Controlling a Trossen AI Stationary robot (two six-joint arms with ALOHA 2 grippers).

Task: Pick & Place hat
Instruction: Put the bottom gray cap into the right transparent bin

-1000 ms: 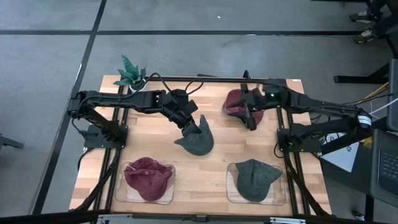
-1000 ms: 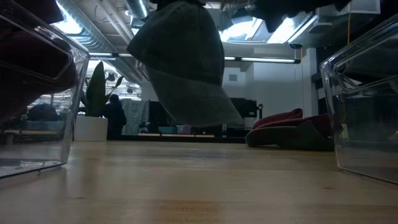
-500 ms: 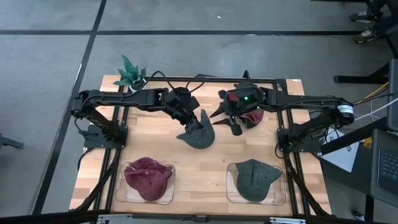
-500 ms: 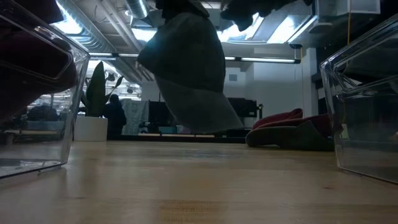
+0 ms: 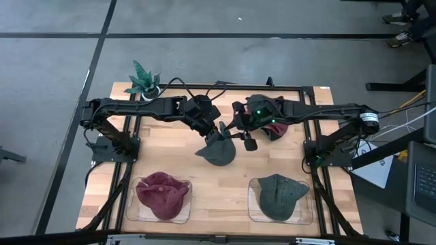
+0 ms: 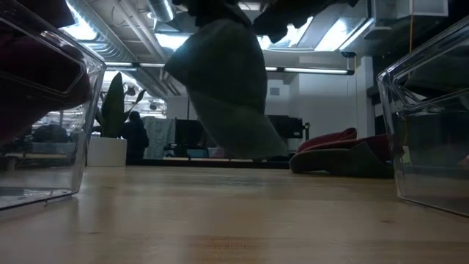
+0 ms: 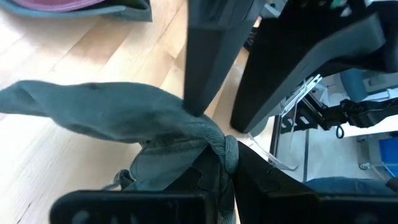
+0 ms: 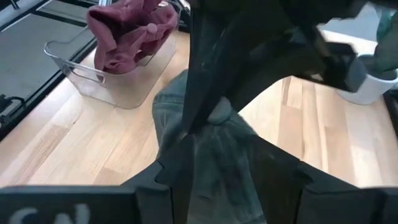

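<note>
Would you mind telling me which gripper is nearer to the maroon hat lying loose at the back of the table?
The right gripper is nearer, just beside the maroon hat. The left gripper is farther off, shut on the grey-green hat at the table's middle.

Left arm [image 5: 146, 109]: matte black, slim tubular links joined by chunkier rounded housings; base block bolted to a black frame rail at 9 o'clock of the surface. A thin black cable loops above the forearm near the wrist.

Right arm [image 5: 320, 112]: same black build; a small green indicator light glows on the wrist housing, and a round silver-grey cap marks the joint at the 3 o'clock end. Thin cables trail off beyond it.

Left gripper [image 7: 214, 165]: two flat, dark, angular fingers with stepped, notched inner edges.

Right gripper [image 8: 221, 155]: matching dark fingers with a stepped profile; partial white lettering on the wrist body, unreadable.
</note>
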